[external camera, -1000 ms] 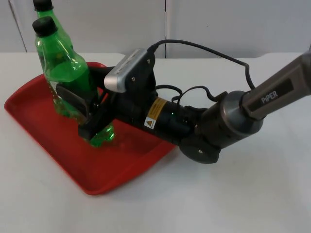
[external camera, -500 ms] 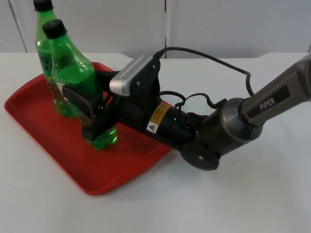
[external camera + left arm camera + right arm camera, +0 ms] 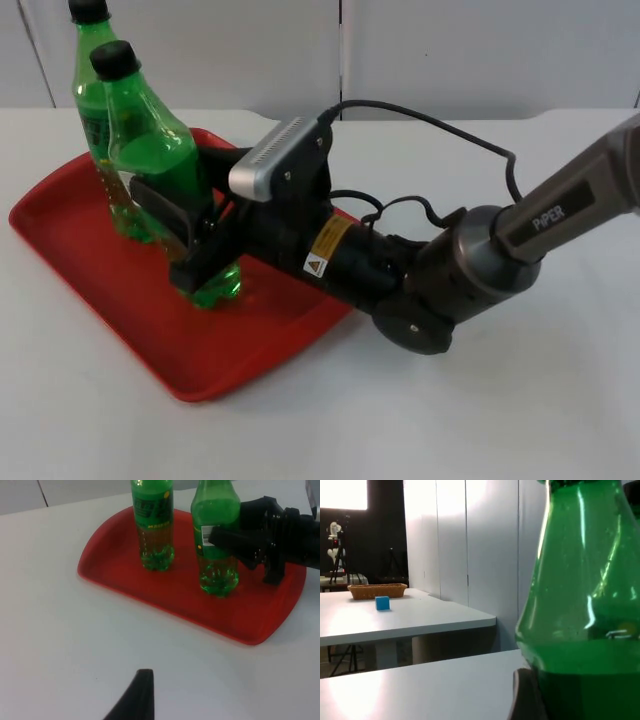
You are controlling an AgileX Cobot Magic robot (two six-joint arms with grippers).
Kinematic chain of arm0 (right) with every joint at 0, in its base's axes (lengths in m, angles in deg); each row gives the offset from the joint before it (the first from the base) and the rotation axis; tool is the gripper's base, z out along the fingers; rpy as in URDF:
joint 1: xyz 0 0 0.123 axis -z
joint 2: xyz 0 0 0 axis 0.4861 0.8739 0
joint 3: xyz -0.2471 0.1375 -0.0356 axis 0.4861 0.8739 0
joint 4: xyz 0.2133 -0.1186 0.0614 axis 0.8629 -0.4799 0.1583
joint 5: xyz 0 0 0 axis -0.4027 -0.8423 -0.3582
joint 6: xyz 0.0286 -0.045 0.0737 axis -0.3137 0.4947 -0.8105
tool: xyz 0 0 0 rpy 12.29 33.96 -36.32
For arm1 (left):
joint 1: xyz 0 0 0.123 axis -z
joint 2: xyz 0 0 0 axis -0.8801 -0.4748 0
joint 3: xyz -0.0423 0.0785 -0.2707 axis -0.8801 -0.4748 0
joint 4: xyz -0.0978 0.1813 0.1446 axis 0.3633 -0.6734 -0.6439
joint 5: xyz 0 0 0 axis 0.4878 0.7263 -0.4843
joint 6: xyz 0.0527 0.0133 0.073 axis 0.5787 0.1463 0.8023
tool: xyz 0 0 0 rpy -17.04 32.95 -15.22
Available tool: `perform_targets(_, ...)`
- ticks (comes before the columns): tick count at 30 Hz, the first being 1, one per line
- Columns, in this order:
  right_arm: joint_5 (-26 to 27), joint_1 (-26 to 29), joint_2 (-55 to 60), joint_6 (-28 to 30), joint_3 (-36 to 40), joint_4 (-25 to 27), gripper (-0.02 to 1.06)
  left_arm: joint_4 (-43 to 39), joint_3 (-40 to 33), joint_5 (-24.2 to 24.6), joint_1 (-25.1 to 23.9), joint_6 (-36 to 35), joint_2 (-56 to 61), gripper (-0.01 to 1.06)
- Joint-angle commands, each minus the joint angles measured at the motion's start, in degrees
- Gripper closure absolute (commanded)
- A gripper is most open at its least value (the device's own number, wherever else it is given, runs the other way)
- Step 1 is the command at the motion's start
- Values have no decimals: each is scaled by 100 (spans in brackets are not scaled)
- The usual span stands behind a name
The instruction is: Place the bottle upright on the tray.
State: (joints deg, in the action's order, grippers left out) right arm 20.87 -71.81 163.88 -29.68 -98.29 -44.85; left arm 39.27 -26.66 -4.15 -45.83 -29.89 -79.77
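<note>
Since a second ago I am seeing the held bottle (image 3: 165, 165) tipping up slightly but still leaning, its base now sitting on the tray (image 3: 120, 310), and shifting slightly toward the tray's near side, away from the second bottle (image 3: 100, 120). The right arm has swung a little along with it.

That right arm is reaching in low across the white table (image 3: 480, 420), stretched nearly flat from the far right side, with its wrist passing over the tray's right rim. The right gripper (image 3: 185, 235) is clamping the bottle around its lower middle, one finger (image 3: 160, 205) lying across the front of the label; in the left wrist view I am seeing the black fingers (image 3: 235, 539) pressing on the same band. The left gripper is hanging back above bare table near the tray, waiting; its fingers are open, though I cannot tell how far.

The red tray is lying on the left part of the table, angled, with both bottles on it. The held bottle is clear green plastic with a black cap (image 3: 113, 58), a white label patch and a ribbed, lobed base (image 3: 218, 582). The right wrist view is looking straight onto its green shoulder (image 3: 585, 595). The second bottle is standing upright just behind it, close to the tray's far rim.
</note>
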Motion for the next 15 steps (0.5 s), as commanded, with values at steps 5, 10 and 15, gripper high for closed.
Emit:
perform_targets(5, -138, 33, 43, 3, 10, -35, 37, -50, -38, -37, 33, 0, 21, 0)
perform_targets(10, -138, 33, 43, -9, 10, -35, 37, -50, -38, -37, 33, 0, 21, 0)
perform_targets(15, -138, 33, 43, -9, 10, -47, 36, -50, -38, -37, 33, 0, 21, 0)
